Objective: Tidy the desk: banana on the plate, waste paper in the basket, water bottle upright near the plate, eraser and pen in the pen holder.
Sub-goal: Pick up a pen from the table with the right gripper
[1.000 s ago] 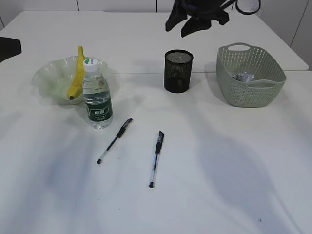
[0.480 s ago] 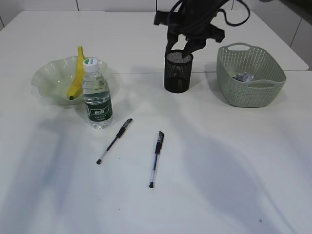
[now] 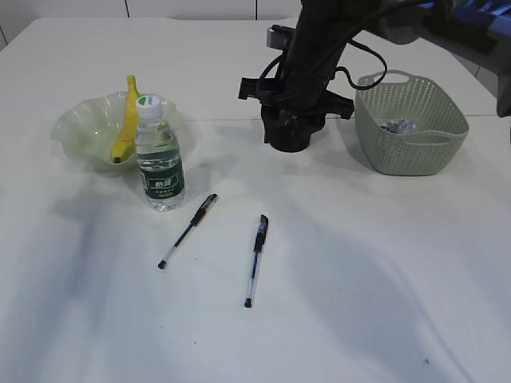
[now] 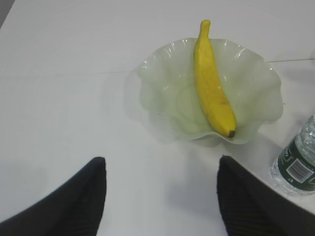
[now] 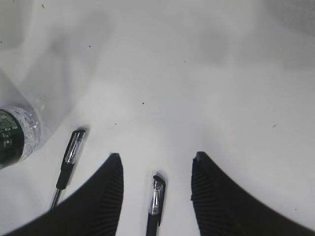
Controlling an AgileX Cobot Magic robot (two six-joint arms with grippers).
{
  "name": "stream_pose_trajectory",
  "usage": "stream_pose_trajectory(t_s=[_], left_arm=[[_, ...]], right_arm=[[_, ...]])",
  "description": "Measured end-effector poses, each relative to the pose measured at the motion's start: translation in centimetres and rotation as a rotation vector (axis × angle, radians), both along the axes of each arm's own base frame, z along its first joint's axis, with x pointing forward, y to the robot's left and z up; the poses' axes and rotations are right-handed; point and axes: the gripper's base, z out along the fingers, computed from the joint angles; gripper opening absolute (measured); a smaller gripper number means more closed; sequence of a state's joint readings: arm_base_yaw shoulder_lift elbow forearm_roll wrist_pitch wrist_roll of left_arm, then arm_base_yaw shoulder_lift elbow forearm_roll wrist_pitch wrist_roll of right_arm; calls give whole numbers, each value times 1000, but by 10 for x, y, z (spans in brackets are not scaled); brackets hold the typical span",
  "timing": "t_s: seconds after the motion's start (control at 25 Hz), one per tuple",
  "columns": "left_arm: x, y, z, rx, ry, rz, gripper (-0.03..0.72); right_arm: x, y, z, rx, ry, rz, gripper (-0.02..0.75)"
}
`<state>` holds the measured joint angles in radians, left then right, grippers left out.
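Dropping lower since the earlier frames, the right arm is now crossing the upper middle of the exterior view and hiding most of the black mesh pen holder, which showed whole a moment ago. Its right gripper is standing partly open, holding nothing, with the two dark fingers framing the capped end of the right pen at the bottom of the wrist frame. That pen is lying flat in the centre of the table, and the left pen is lying just left of it, slanting toward the bottle.

The left gripper is hanging wide open and empty in the lower part of its view, apart from the plate. The banana is resting on the plate in the upper left. The water bottle is standing upright just beside the plate. Crumpled waste paper is sitting inside the basket at upper right. Whether the eraser is anywhere is not showing.
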<state>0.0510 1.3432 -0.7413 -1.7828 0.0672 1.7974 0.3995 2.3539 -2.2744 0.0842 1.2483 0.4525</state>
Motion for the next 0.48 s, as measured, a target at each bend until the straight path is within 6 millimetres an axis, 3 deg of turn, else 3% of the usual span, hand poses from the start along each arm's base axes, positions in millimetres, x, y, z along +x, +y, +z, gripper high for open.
stream_pose_trajectory(t_s=[0.24, 0.48], left_arm=[[2, 0, -4, -2, 13, 1, 496], [2, 0, -4, -7, 15, 6, 496]], right_arm=[[-3, 7, -6, 75, 55, -21, 339], [-1, 15, -33, 131, 144, -46, 339]])
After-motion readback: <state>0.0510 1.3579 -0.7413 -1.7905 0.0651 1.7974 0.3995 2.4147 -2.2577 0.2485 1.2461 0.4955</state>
